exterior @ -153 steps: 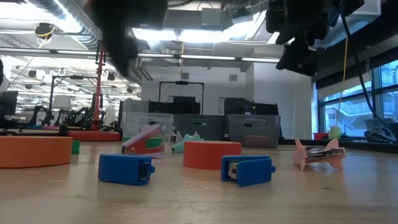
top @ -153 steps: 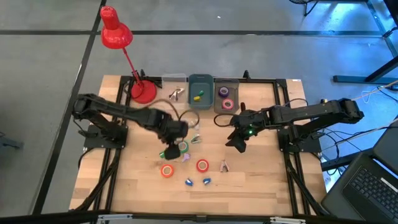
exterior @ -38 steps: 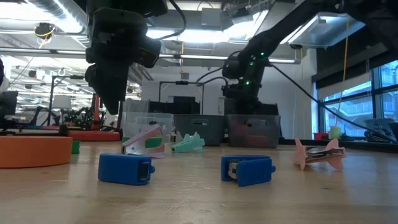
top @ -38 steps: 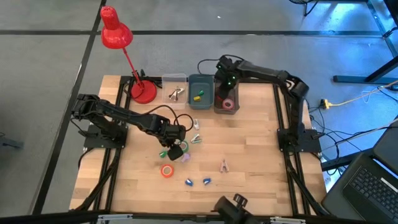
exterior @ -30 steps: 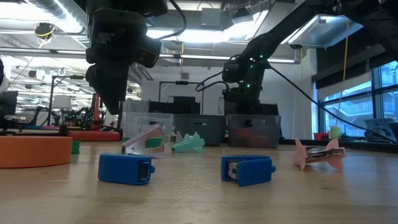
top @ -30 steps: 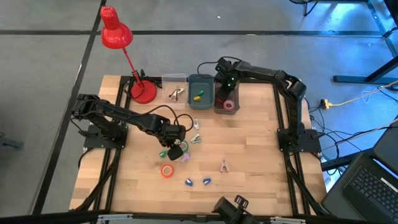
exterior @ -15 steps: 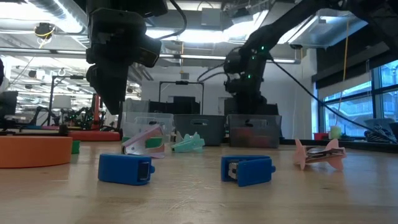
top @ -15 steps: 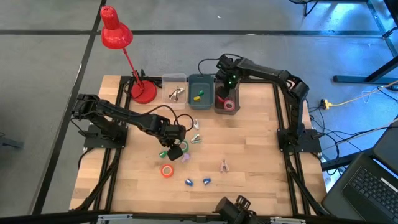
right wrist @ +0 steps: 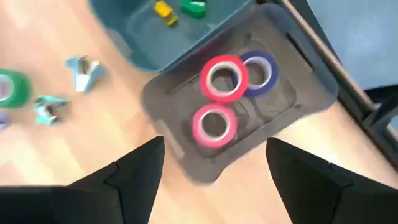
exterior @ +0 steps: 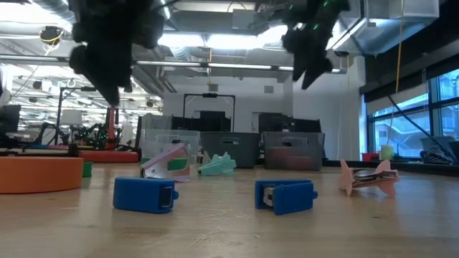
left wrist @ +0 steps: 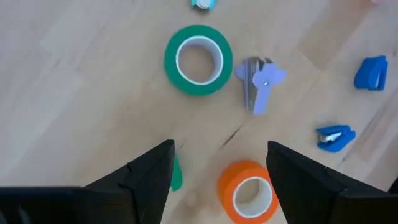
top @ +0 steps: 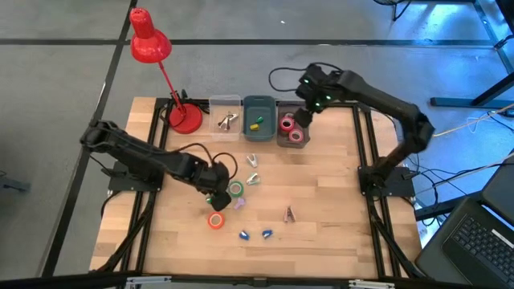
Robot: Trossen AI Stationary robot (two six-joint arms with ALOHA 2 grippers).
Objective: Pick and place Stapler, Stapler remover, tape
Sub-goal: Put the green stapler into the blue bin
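A green tape ring [left wrist: 198,60] and an orange tape ring [left wrist: 249,191] lie flat on the wooden table. My left gripper [top: 214,198] hovers open above the spot between them, touching nothing; its fingers frame the orange ring in the left wrist view [left wrist: 217,180]. Two red tape rings [right wrist: 224,78] [right wrist: 213,124] and a purple one [right wrist: 258,70] lie in the dark grey bin [right wrist: 168,99]. My right gripper [top: 303,112] is open and empty, raised over that bin. Two blue staplers [top: 243,235] [top: 267,234] sit near the front edge.
A purple staple remover [left wrist: 258,81] lies beside the green ring; teal ones [top: 254,178] and a pink one [top: 288,213] lie mid-table. A teal bin [top: 259,112] with small blocks, a clear bin [top: 226,120] and a red lamp [top: 161,64] stand at the far edge.
My right gripper has risen out of the grey bin and gone a little toward the table's right edge; a second red ring now shows in the bin. My left gripper has moved up and toward the near left, uncovering the green ring.
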